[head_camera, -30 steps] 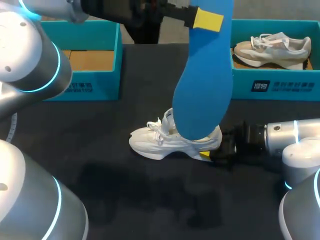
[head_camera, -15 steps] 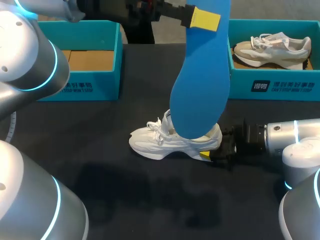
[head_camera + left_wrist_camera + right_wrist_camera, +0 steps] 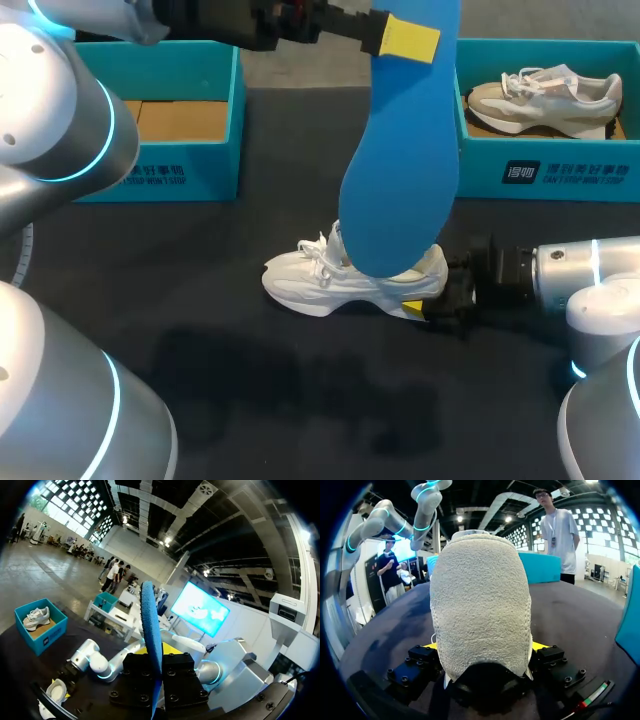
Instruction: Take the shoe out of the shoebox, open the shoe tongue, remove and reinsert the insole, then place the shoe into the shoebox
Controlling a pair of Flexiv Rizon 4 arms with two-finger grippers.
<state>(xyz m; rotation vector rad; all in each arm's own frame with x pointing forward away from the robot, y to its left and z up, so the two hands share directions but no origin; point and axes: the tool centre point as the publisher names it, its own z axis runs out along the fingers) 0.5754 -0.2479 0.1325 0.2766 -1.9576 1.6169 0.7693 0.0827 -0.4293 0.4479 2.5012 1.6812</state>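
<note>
A white shoe (image 3: 330, 285) lies on its sole on the black table (image 3: 200, 300), toe to the left. My right gripper (image 3: 425, 305) is at its heel. In the right wrist view the heel (image 3: 480, 600) fills the space between the fingers, and a yellow tip presses each side. My left gripper (image 3: 405, 38) is held high and is shut on the top end of a blue insole (image 3: 400, 170). The insole hangs down with its lower end well above the shoe. In the left wrist view the insole (image 3: 150, 625) stands edge-on between the fingers of the left gripper (image 3: 156, 660).
An open teal shoebox (image 3: 160, 170) with a brown bottom stands at the back left. A second teal shoebox (image 3: 560, 165) at the back right holds a beige and white shoe (image 3: 545, 100). The table's front half is bare black cloth.
The white shoe and my right gripper have shifted slightly to the right together. The insole's lower end moved a little to the left early on, then stayed put.
</note>
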